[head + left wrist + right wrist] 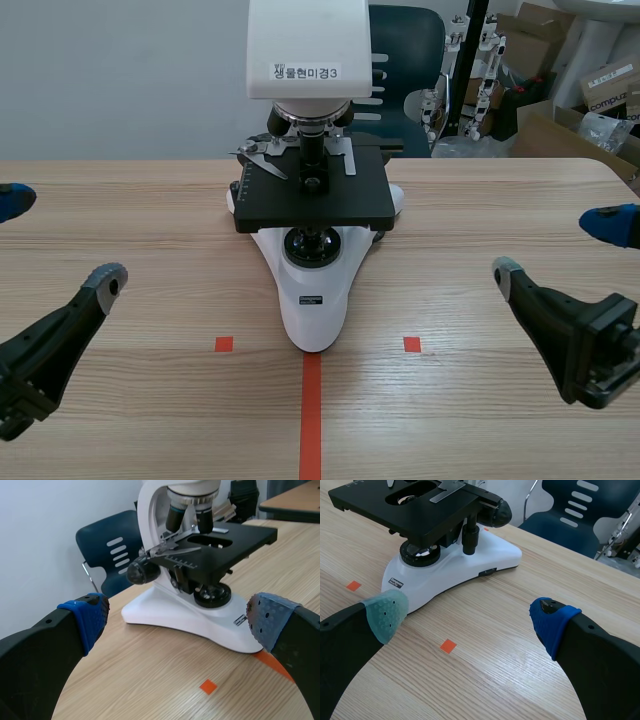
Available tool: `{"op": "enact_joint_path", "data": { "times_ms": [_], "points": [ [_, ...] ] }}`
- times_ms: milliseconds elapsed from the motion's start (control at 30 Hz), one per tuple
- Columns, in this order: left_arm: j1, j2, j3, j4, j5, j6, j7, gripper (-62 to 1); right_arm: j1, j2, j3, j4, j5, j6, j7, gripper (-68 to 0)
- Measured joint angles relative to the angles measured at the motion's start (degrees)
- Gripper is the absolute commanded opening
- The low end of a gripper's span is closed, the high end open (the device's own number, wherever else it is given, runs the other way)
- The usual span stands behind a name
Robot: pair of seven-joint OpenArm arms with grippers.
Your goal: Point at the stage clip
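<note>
A white microscope [312, 290] with a black stage [312, 195] stands at the table's middle. Silver stage clips [262, 157] lie on the stage beside the objectives; one more strip [349, 156] is on the stage's right. In the left wrist view the clip [167, 542] shows ahead of my left gripper [177, 620], and in the right wrist view a silver clip [447, 491] lies on the stage. My left gripper [60, 235] is open at the table's left, far from the microscope. My right gripper [560, 245] is open at the right, also well apart from it.
A dark blue chair [405, 60] stands behind the table. Cardboard boxes [590, 95] and a metal stand sit at the back right. Orange tape marks [311, 410] lie in front of the microscope's base.
</note>
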Motion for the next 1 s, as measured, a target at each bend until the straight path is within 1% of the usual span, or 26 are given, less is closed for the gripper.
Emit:
{"op": "enact_joint_path", "data": {
  "times_ms": [33,100,167,267,400,1000],
  "points": [
    [0.0,0.7,-0.2,0.6,0.1,-1.3,0.8,-2.8,0.0,0.0,0.0,0.0,0.0,0.0,0.0,-13.5],
    [0.0,2.0,-0.1,1.8,2.9,-2.8,2.8,-2.8,0.0,0.0,0.0,0.0,0.0,0.0,0.0,-13.5],
    [0.0,3.6,-0.1,3.1,4.8,-3.1,3.4,-2.8,0.0,0.0,0.0,0.0,0.0,0.0,0.0,-13.5],
    [0.0,5.6,-0.1,5.3,6.9,-3.3,5.5,-2.8,0.0,0.0,0.0,0.0,0.0,0.0,0.0,-13.5],
    [0.0,6.5,-0.1,6.3,7.0,-3.5,6.5,-2.8,0.0,0.0,0.0,0.0,0.0,0.0,0.0,-13.5],
    [0.0,6.5,-0.1,6.4,7.0,-3.7,7.0,-2.8,0.0,0.0,0.0,0.0,0.0,0.0,0.0,-13.5]
  ]
}}
